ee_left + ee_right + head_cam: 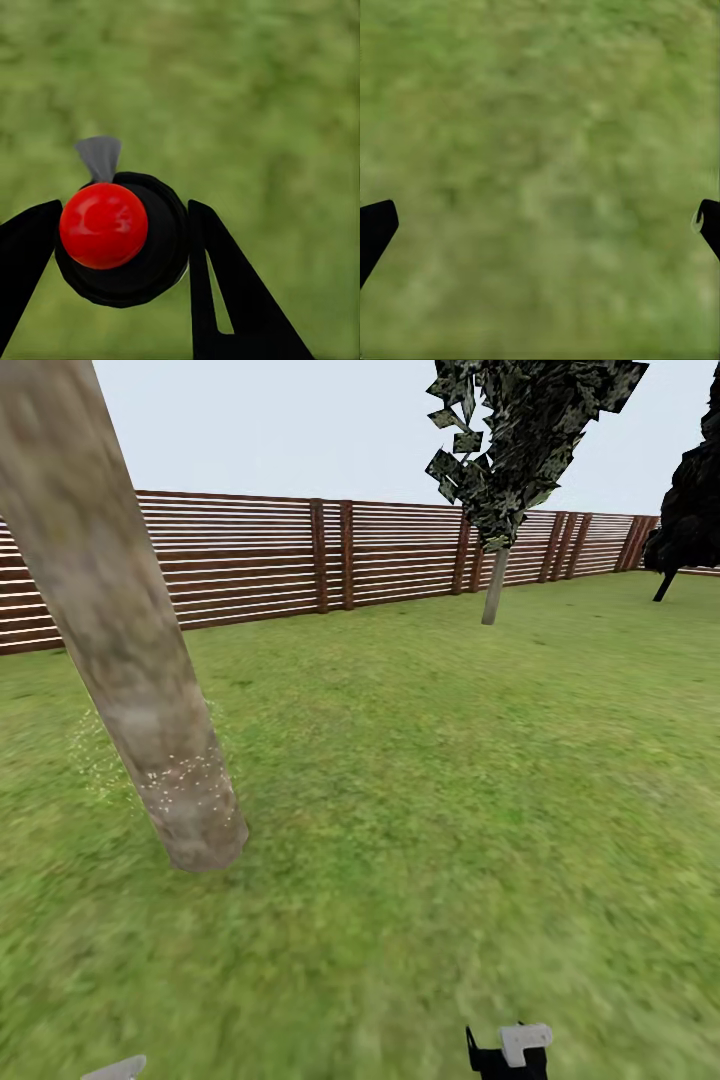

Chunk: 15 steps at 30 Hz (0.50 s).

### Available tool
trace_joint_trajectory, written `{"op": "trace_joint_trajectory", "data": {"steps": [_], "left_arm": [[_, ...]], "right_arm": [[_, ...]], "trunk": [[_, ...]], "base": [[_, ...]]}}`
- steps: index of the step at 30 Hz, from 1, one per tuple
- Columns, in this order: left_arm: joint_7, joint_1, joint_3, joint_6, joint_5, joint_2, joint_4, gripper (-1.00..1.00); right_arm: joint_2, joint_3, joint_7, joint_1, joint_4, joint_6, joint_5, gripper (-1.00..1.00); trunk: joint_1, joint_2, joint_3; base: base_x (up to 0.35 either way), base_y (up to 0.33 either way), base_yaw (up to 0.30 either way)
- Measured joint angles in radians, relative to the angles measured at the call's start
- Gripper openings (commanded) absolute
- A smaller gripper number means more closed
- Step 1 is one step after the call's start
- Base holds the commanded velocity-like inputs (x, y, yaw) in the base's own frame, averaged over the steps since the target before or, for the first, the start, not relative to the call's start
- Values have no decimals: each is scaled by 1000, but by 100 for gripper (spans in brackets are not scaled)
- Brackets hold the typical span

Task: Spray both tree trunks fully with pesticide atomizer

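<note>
My left gripper (124, 214) is shut on the pesticide atomizer (157, 247), a black bottle with a red top (103, 225) and a grey nozzle (99, 156), held over grass. The near tree trunk (130, 660) rises at the left of the head view. It is mottled grey-brown, and pale specks (185, 785) dot its lower part and the grass beside it. The second tree (494, 585) stands far off by the fence, under a ragged dark-green crown (520, 430). My right gripper (544, 214) is open above bare lawn. The floor is in view.
A brown slat fence (250, 560) closes the lawn (450, 780) at the back. A black conifer (695, 500) stands at the far right. Open grass stretches between the two trees. Part of my right arm (512, 1050) shows at the head view's bottom edge.
</note>
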Motion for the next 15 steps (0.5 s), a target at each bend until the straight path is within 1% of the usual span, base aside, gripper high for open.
{"op": "trace_joint_trajectory", "data": {"steps": [5,7,12,15], "left_arm": [[0,0,-1,0,1,-2,0,-100],[0,0,-1,0,1,-2,0,-100],[0,0,-1,0,1,-4,0,-100],[0,1,1,0,4,0,0,-100]], "right_arm": [[4,0,1,1,1,4,-1,100],[5,0,3,3,16,6,-2,100],[5,0,3,21,23,6,-2,100],[5,0,3,28,23,6,-2,100]], "trunk": [[0,0,0],[0,0,0],[0,0,0],[0,0,0]], "base": [[0,0,0],[0,0,0],[0,0,0],[0,0,0]]}}
